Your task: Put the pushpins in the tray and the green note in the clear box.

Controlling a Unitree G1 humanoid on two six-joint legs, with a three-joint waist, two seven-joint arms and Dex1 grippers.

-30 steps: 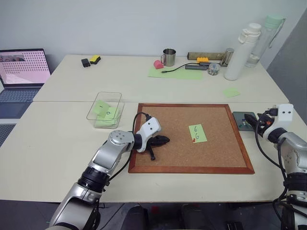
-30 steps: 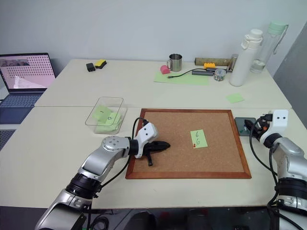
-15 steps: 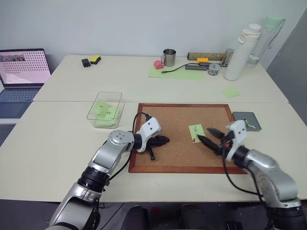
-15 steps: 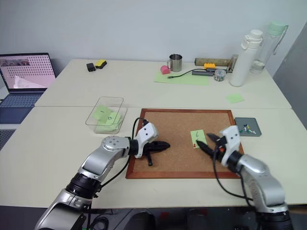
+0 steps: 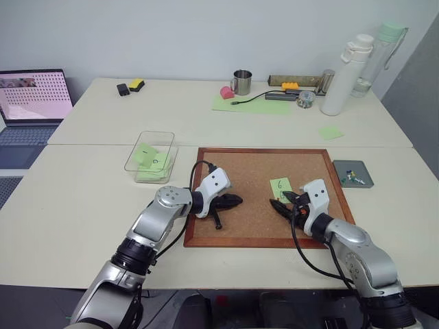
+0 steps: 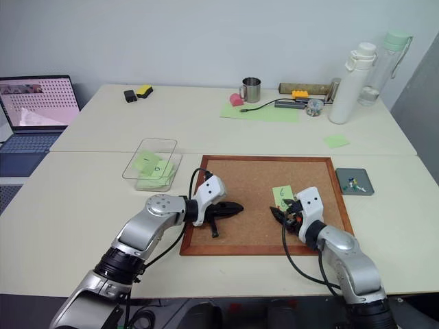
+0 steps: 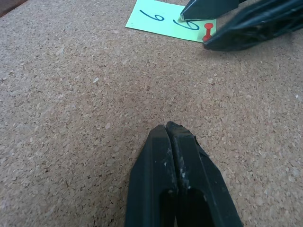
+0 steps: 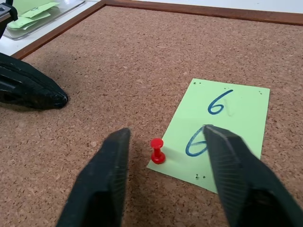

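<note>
Clear plastic marks the box [image 5: 149, 158] holding green slips, on the tabletop just off the corkboard's [image 5: 240, 164] far left corner. On the cork near its left edge rests the left gripper [image 5: 235, 200], fingers pressed shut and empty. The right gripper [image 8: 165, 179] has its fingers parted either side of the red pin [image 8: 157, 151] stuck through the green note's [image 8: 222, 130] near corner. The grey tray [image 5: 352, 173], beyond the board's right edge, holds specks too small to identify.

The right gripper [image 5: 280, 203] covers part of the green note [image 5: 280, 186]; pins in the tray [image 5: 353, 174] are too small to tell.
</note>
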